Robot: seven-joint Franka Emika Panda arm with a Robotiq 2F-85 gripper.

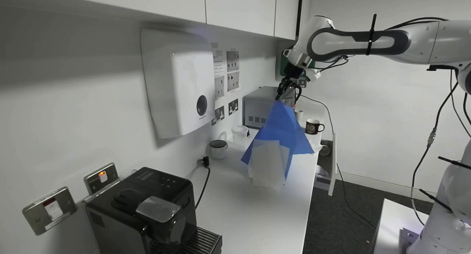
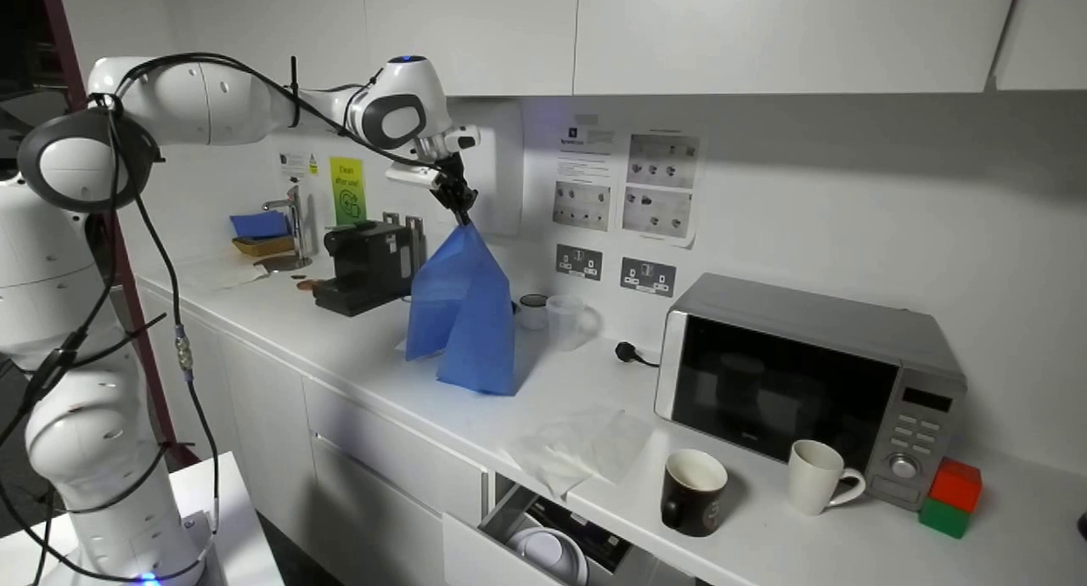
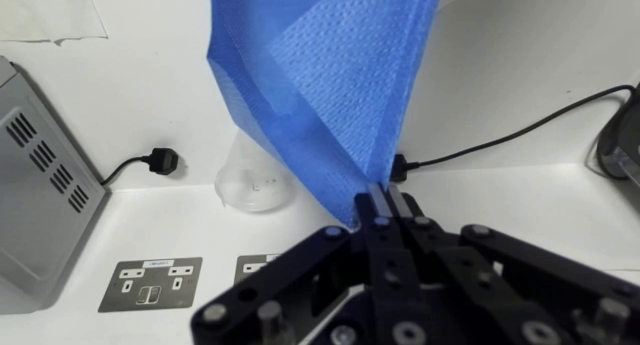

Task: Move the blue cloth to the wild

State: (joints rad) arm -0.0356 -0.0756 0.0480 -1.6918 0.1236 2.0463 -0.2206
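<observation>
- Blue cloth (image 2: 481, 335) hung directly below your gripper (image 3: 384, 187), its upper end drawn to a point and the rest spreading downward in loose folds.
- You had the two fingers (image 3: 380, 202) clenched on that upper end; in the wrist view they lay almost together, the fabric caught at their tips.
- Your gripper hung above the white counter (image 1: 257, 217); whether the cloth's lower edge touched it could not be told.
- A white sheet (image 1: 268, 163) showed below your gripper in an exterior view, in front of the cloth's lower part; whether the two touched could not be told.
- Right of and below your gripper, in an exterior view, a crinkled sheet (image 2: 586, 442) lay on the counter near the pulled-out drawer (image 2: 484, 556).
- Lower than your gripper, on its side toward the wall (image 2: 832, 212), stood a clear jug (image 2: 565, 324), with a dark-rimmed cup (image 1: 219, 152) just beside it.
- Farther right of your gripper, in an exterior view, stood the microwave (image 2: 785, 382), a white mug (image 2: 811, 481) just in front, a dark mug (image 2: 689, 497) nearby, and a red block (image 2: 958, 482) on a green block (image 2: 943, 518).
- Below and left of your gripper in both exterior views sat the black coffee machine (image 2: 365, 267).
</observation>
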